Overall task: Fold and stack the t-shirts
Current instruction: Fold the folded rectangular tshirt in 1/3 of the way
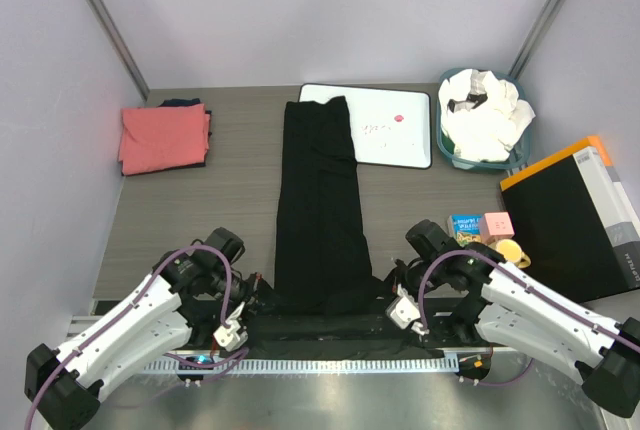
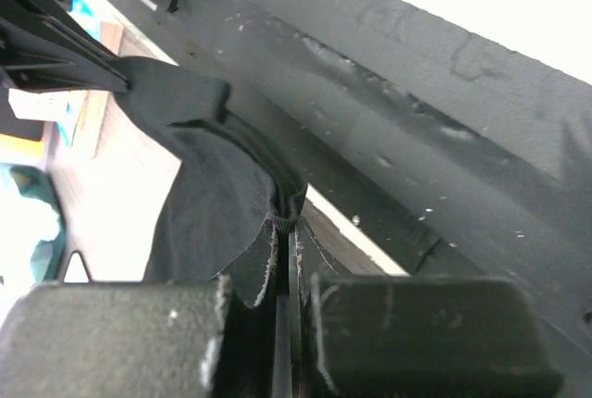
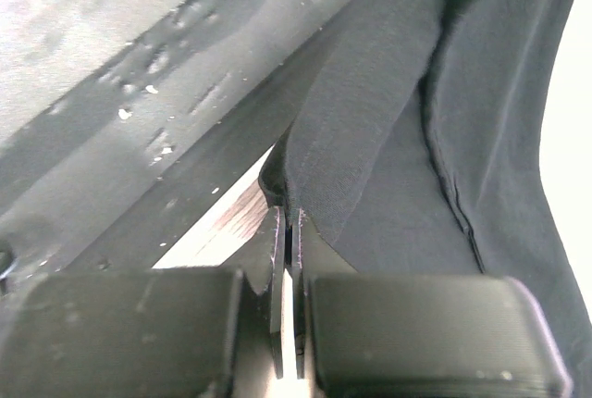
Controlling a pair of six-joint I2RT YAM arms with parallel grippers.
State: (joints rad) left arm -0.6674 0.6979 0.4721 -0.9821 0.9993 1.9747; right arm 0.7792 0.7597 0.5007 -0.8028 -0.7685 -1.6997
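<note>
Top external: long black soft cloth t-shirt (image 1: 318,210) looks limp, light and prone to sagging. The left gripper (image 2: 287,231) and right gripper (image 3: 287,215) each have their jaws pinching its near hem corners, a sensible hold.

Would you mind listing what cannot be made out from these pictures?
Top view: the coral shirt hides all but a dark sliver of whatever lies beneath it.
Top view: the black shirt covers the left edge of the white board, whose markings are too small to read.
Top view: the white cloth heaped in the basket cannot be counted as pieces.
Wrist views: glare washes out the background.
</note>
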